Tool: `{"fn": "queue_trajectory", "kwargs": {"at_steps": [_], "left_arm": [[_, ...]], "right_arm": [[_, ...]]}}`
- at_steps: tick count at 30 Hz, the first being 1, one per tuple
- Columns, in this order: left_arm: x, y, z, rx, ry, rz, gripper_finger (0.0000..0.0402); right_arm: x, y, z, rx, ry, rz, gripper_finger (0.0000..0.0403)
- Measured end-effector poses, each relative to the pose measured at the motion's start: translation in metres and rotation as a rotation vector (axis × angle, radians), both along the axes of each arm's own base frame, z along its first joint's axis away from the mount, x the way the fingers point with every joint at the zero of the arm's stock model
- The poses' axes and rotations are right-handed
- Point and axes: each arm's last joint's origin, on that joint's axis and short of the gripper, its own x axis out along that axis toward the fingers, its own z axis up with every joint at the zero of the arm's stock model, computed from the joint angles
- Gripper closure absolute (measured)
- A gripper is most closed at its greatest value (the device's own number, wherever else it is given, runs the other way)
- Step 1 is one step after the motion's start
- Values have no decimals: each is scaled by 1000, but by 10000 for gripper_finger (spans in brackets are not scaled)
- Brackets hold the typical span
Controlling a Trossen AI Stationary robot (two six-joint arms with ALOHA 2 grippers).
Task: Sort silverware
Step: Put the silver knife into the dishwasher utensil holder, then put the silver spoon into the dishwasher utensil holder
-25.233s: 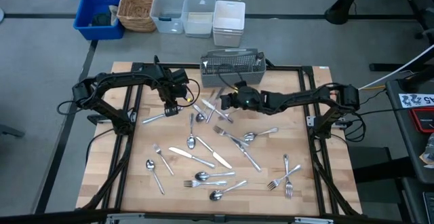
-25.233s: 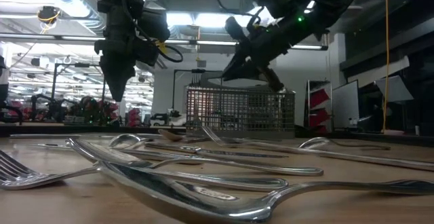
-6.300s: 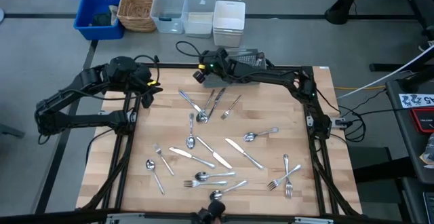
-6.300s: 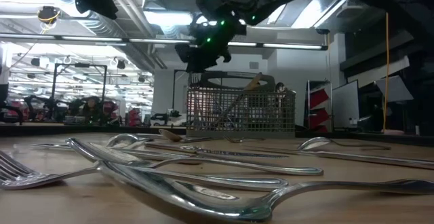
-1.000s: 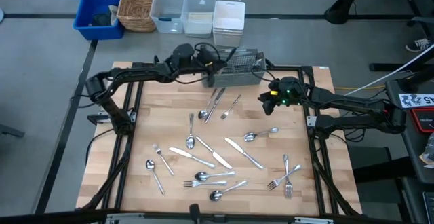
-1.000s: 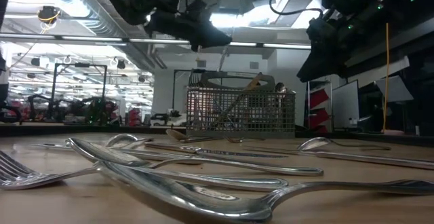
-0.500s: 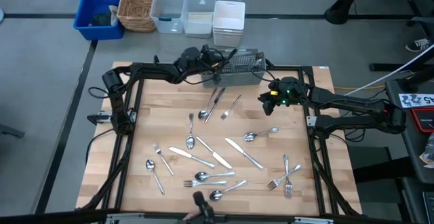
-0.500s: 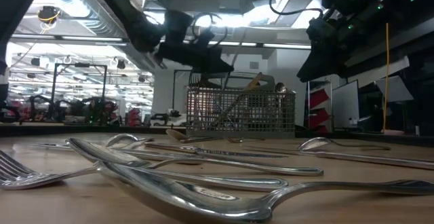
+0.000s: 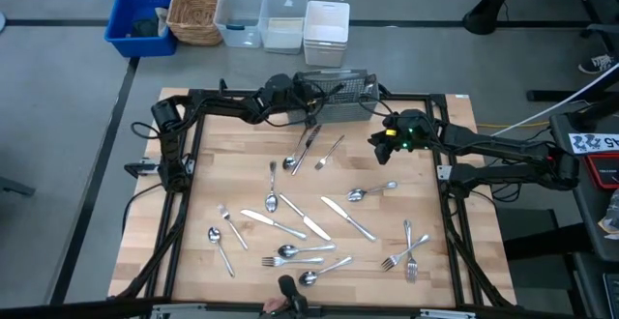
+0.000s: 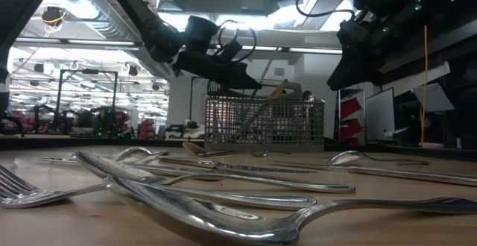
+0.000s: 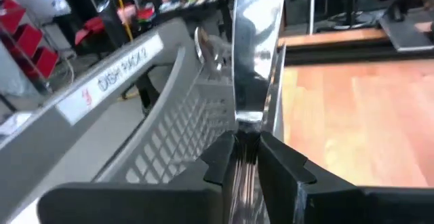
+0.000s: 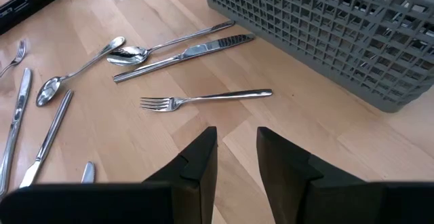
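Left gripper (image 9: 308,88) over basket (image 9: 334,95), fingers pinching one knife (image 11: 252,54). On table (image 9: 184,251): six spoons, five forks, four knives, roughly counted, incl. fork (image 12: 203,99). Right gripper (image 12: 235,157) hovering mid-right, fingers slightly parted, holding nothing.

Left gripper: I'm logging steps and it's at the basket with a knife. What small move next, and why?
Probably lower a little and open. The left gripper is shut on a knife held over the grey basket, not yet released. The right gripper waits open above a fork.
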Motion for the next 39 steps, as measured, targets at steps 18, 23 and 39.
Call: {"fn": "queue_trajectory", "kwargs": {"at_steps": [18,23,39], "left_arm": [[6,-15,11,-89,-70,34,281],[6,-26,30,-160,-153,25,281],[-36,-51,99,-206,-122,29,281]], "right_arm": [[0,3,-2,70,-8,83,298],[2,8,-8,160,23,170,298],[33,53,-49,209,265,384,298]]}}
